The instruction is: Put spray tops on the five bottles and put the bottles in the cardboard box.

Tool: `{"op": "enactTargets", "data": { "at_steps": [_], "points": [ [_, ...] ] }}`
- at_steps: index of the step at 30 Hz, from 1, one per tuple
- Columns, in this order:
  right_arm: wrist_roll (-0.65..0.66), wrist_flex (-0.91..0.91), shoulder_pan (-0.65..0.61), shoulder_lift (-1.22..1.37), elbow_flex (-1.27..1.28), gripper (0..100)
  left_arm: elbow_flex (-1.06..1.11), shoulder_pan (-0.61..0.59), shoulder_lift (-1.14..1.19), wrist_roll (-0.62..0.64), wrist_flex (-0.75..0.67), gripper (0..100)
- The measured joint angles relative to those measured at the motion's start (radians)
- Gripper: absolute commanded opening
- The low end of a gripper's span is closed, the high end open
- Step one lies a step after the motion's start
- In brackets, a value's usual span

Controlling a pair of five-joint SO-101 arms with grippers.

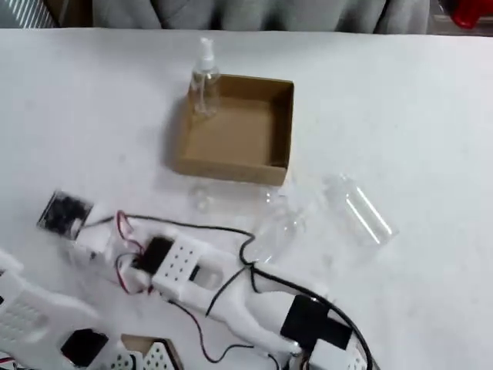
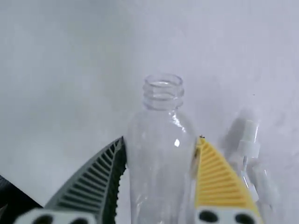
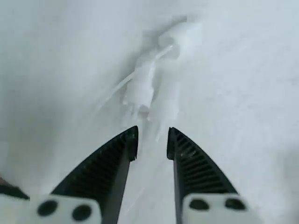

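1. Surface [image 1: 431, 116]: white. Its far edge runs straight across just behind the cardboard box, and broad stretches extend to both sides of the box.
2. Cardboard box [image 1: 231, 166]: open-topped with low walls, standing mid-surface near the far edge and well apart from the arms.
3. Capped bottle [image 1: 205, 77]: clear, with its spray top fitted, standing upright in a far corner of the box.
4. Loose bottle [image 1: 360, 210]: clear, lying on its side on the surface in front of the box, off to one side.
5. Second loose bottle [image 1: 279, 227]: clear, just in front of the box's near wall. Its outline is faint.
6. Arms [image 1: 254, 308]: two white arms with black cables crowd the near edge of the surface. The high view does not show which is which.
7. Left pincer [image 2: 161, 142]: one grey finger and one yellow finger, spread to the width of a bottle body and pressed against both of its sides.
8. Open-necked bottle [image 2: 161, 116]: clear, with its threaded neck bare, gripped between the left pincer's fingers.
9. Spray top [image 2: 247, 140]: white, lying on the surface just beside the gripped bottle.
10. Right pincer [image 3: 152, 131]: black ribbed fingers with a narrow gap between them and nothing in it, hovering over the surface.
11. Loose spray tops [image 3: 140, 91]: white, one with a thin tube, lying just ahead of the right pincer's tips and not touching them.
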Motion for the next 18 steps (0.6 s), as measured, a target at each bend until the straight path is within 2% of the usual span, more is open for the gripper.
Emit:
{"op": "enactTargets", "data": {
  "at_steps": [11,18],
  "points": [
    [-0.048,-0.226,0.021,0.196,-0.005,7.7,0.000,0.000,0.000,0.000,0.000,2],
    [-0.055,-0.244,0.017,0.204,-0.021,9.0,0.000,0.000,0.000,-0.054,0.000,2]
  ]
}}
